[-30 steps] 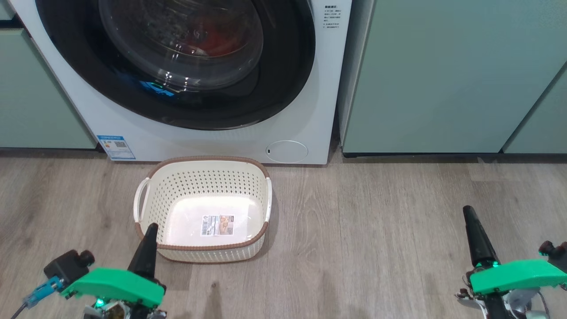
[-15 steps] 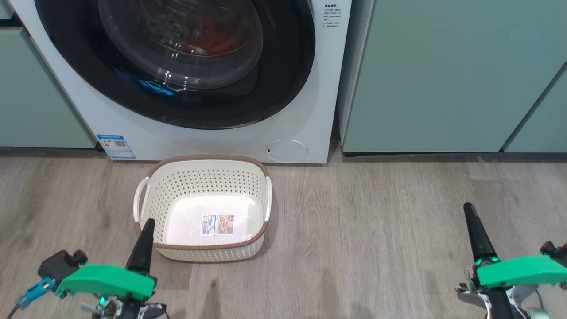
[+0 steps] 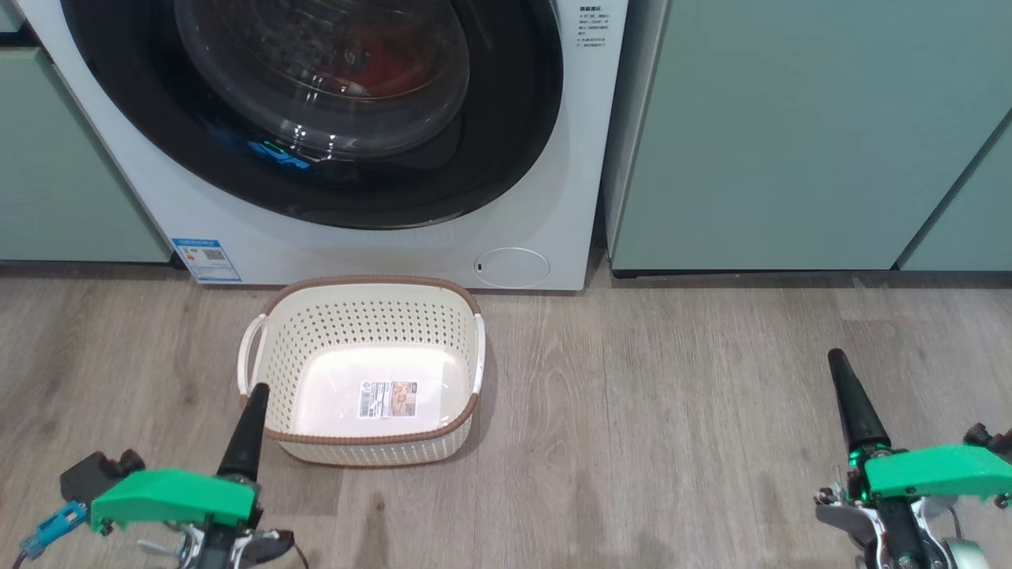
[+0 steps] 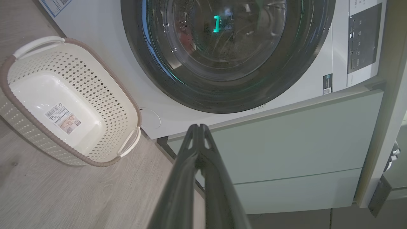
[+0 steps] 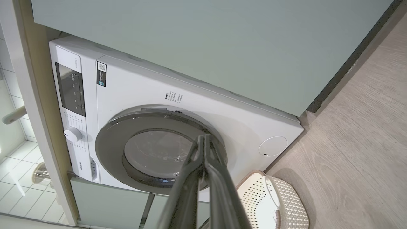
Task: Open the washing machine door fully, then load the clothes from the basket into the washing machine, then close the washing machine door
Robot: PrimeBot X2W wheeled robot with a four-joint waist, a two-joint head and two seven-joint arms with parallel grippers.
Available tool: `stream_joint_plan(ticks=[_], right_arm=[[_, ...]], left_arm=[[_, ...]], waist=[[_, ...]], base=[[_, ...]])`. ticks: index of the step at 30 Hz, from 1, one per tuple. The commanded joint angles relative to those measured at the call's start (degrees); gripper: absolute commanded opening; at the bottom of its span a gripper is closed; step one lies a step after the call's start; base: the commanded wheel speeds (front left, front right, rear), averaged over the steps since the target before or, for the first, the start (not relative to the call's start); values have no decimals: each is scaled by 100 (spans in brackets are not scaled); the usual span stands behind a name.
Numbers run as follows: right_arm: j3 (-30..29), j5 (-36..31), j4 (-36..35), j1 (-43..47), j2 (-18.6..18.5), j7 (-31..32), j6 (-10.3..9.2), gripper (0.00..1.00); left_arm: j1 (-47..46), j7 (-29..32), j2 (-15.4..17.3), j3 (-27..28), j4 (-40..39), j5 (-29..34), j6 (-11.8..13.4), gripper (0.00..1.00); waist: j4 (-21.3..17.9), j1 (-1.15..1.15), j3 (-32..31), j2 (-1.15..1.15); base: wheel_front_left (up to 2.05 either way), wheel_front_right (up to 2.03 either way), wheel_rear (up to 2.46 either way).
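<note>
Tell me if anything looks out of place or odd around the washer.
Nothing stands out. The washing machine door sits shut with red clothes behind it, and the basket stands upright and empty on the floor.

White washing machine (image 3: 545, 197), glossy black door (image 3: 510, 118); red clothes (image 3: 389, 69). Cream basket (image 3: 371, 328) patterned with holes, brown-rimmed; pale green cabinets (image 3: 791, 134); grey wood-grain floor (image 3: 672, 411).

Door (image 3: 316, 95) glossy blk glass; basket (image 3: 371, 325) perforated plastic; floor (image 3: 672, 411) matt wood.

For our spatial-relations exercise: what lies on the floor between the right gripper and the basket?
In the head view, the wooden floor between the right gripper and the basket is bare.
</note>
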Motion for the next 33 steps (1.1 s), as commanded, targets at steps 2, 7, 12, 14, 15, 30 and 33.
stream_joint_plan(ticks=[2,7,12,14,15,30,33], right_arm=[[68,244,-134,-323,-110,60,1,0],[65,546,-82,-380,-110,113,0,0],[61,788,-39,-425,-111,157,0,0],[60,909,-18,-448,-111,178,0,0],[59,969,-8,-459,-111,189,0,0],[46,1873,150,-628,-112,351,0,0],[43,1884,153,-631,-110,356,0,0]], left_arm=[[-355,61,12,226,-136,-243,-65,0],[-399,122,-8,289,-95,-563,-96,0],[-433,171,-23,340,-63,-820,-120,0],[-451,195,-31,365,-46,-948,-132,0],[-460,208,-35,377,-38,-1012,-139,0],[-591,391,-94,566,83,-1971,-230,0],[-593,394,-95,569,85,-1985,-232,0]], waist=[[0,0,2,0],[0,0,7,0],[0,0,11,0],[-1,0,13,0],[-1,0,14,0],[-1,0,29,0],[-1,0,29,0]], base=[[0,0,0],[0,0,0],[0,0,0],[0,0,0],[0,0,0],[0,0,0],[0,0,0]])
